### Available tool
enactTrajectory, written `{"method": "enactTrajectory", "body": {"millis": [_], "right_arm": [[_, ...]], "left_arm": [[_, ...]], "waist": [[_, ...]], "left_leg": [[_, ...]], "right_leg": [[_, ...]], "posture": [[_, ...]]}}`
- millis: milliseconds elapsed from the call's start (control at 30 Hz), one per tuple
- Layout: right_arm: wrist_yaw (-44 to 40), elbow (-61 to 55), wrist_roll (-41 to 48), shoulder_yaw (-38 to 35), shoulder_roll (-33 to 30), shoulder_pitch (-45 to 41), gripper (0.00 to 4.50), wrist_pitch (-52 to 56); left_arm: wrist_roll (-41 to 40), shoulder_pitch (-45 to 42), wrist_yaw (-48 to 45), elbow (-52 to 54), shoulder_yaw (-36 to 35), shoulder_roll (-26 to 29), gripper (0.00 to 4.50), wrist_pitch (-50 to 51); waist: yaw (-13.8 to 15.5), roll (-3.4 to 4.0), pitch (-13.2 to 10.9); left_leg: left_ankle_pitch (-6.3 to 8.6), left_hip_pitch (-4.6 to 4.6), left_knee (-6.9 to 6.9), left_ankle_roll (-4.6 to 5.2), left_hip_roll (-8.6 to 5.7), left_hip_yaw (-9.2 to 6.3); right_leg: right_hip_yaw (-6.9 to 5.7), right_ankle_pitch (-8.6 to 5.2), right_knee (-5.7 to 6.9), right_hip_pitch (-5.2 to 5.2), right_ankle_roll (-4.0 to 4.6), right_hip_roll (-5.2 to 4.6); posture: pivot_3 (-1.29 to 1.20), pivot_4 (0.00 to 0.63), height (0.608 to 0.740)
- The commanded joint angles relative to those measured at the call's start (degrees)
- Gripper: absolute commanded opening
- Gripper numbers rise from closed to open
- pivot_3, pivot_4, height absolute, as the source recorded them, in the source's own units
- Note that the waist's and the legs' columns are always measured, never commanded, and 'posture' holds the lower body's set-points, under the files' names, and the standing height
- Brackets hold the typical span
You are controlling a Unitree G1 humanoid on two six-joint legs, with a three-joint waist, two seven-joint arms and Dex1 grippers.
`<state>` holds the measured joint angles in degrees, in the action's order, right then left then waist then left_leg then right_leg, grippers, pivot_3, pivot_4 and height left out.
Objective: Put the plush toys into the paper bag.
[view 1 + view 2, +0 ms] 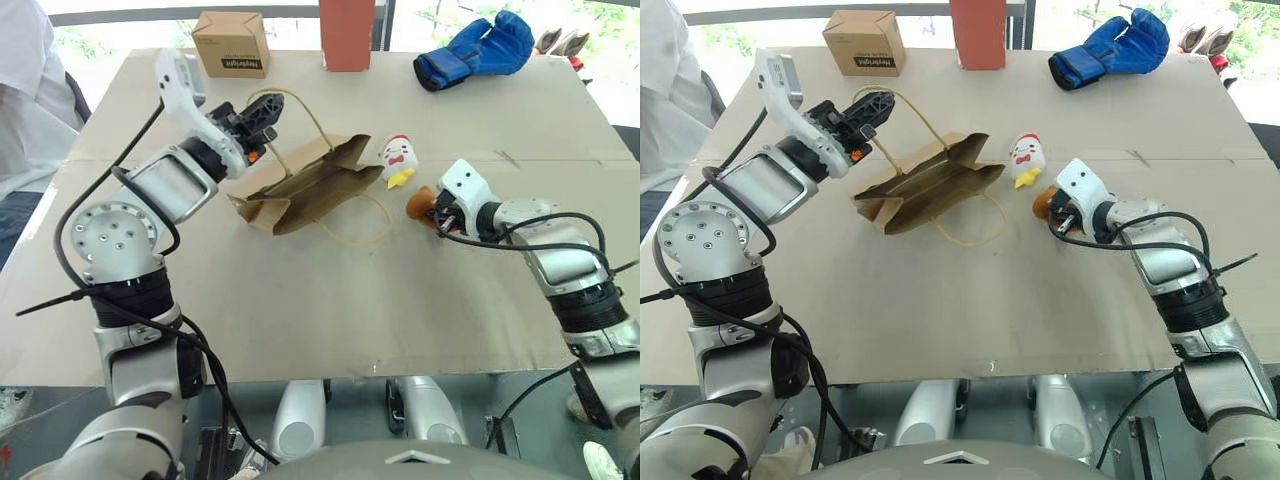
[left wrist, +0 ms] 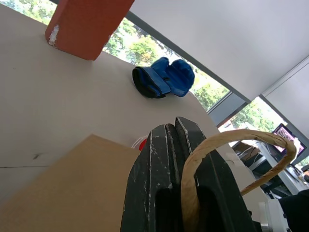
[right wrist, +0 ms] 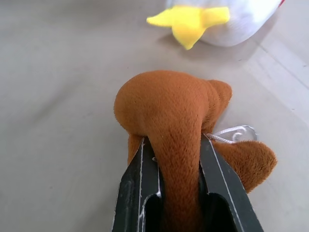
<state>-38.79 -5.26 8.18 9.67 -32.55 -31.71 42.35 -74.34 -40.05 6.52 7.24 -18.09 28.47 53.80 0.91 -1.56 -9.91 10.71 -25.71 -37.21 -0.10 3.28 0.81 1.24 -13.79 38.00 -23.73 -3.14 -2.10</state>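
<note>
We found the left gripper [image 1: 268,108] clamped fully closed on one twisted handle [image 2: 227,145] of the paper bag [image 1: 310,185], and the right gripper [image 3: 176,159] pinched nearly closed on the orange-brown plush toy [image 3: 166,108] at the table [image 1: 300,300] surface. The single brown bag lay flattened and creased at mid-table, its second handle [image 1: 365,235] looping loose on the table. We counted two plush toys, the white chick [image 1: 398,160] lying just beside the bag's mouth and near the orange-brown one.

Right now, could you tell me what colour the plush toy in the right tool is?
Orange-brown plush toy; clearest in the right wrist view.
</note>
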Motion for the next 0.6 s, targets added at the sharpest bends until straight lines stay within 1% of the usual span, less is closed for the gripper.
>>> {"method": "enactTrajectory", "body": {"millis": [33, 100, 167, 300, 367, 467, 600], "right_arm": [[-2.9, -19.3, 13.6, -12.1, 1.2, -0.1, 0.03, 2.5], [-1.9, -24.9, 19.8, -14.9, 2.8, -1.5, 0.03, 6.6], [-0.6, -28.6, 23.7, -14.9, 4.6, -4.2, 0.03, 8.7], [1.5, -30.4, 30.9, -12.8, 10.3, -9.1, 0.03, 11.5], [1.0, -29.5, 30.0, -8.6, 11.3, -9.5, 0.03, 10.6], [-0.6, -24.6, 22.6, 0.3, 9.8, -8.0, 0.03, 4.8], [-1.7, -16.5, 16.6, 5.2, 10.2, -7.9, 0.03, -2.5]], "left_arm": [[-2.4, -1.3, 0.6, 1.6, -0.3, -0.9, 0.0, 1.4], [-2.6, -1.3, 0.6, 1.7, 0.2, -1.4, 0.0, 2.0], [-3.1, -1.5, 0.9, 1.5, 0.5, -2.2, 0.0, 2.4], [-3.6, -3.0, 1.1, 0.1, 0.4, -3.4, 0.0, 2.7], [-4.3, -4.1, 1.3, -0.8, 0.1, -3.9, 0.0, 2.8], [-7.2, -5.7, 2.2, -1.7, -0.9, -4.6, 0.0, 3.2], [-12.0, -5.8, 2.7, -0.9, -1.0, -3.9, 0.0, 4.6]], "waist": [[-0.1, 0.03, 0.0], [-0.4, 0.03, 0.0], [-0.6, 0.03, 0.0], [-0.7, 0.03, 0.0], [-0.5, 0.03, 0.0], [-0.2, 0.02, 0.0], [-0.2, 0.02, 0.0]], "left_leg": [[0.0, -0.01, 0.01, 0.0, 0.0, 0.0], [0.0, 0.0, 0.03, 0.0, 0.01, -0.02], [0.0, 0.05, 0.03, 0.0, 0.04, -0.05], [0.0, 0.08, 0.03, 0.0, 0.05, -0.08], [0.0, 0.06, 0.02, 0.0, 0.05, -0.07], [0.0, 0.04, 0.01, 0.0, 0.02, -0.06], [0.0, 0.03, -0.01, 0.0, 0.01, -0.05]], "right_leg": [[0.0, 0.0, -0.01, -0.01, 0.0, 0.0], [0.01, 0.0, 0.0, -0.01, -0.01, 0.0], [-0.02, 0.0, 0.02, 0.01, -0.01, 0.04], [-0.05, -0.01, 0.06, 0.01, 0.01, 0.06], [-0.05, 0.0, 0.04, 0.02, 0.01, 0.06], [-0.04, 0.0, -0.02, 0.02, 0.0, 0.03], [-0.02, 0.0, -0.02, 0.02, 0.0, 0.02]], "posture": [[0.0, 0.15, 0.714], [0.0, 0.15, 0.714], [0.0, 0.15, 0.714], [0.0, 0.15, 0.714], [0.0, 0.15, 0.714], [0.0, 0.15, 0.714], [0.0, 0.15, 0.714]]}}
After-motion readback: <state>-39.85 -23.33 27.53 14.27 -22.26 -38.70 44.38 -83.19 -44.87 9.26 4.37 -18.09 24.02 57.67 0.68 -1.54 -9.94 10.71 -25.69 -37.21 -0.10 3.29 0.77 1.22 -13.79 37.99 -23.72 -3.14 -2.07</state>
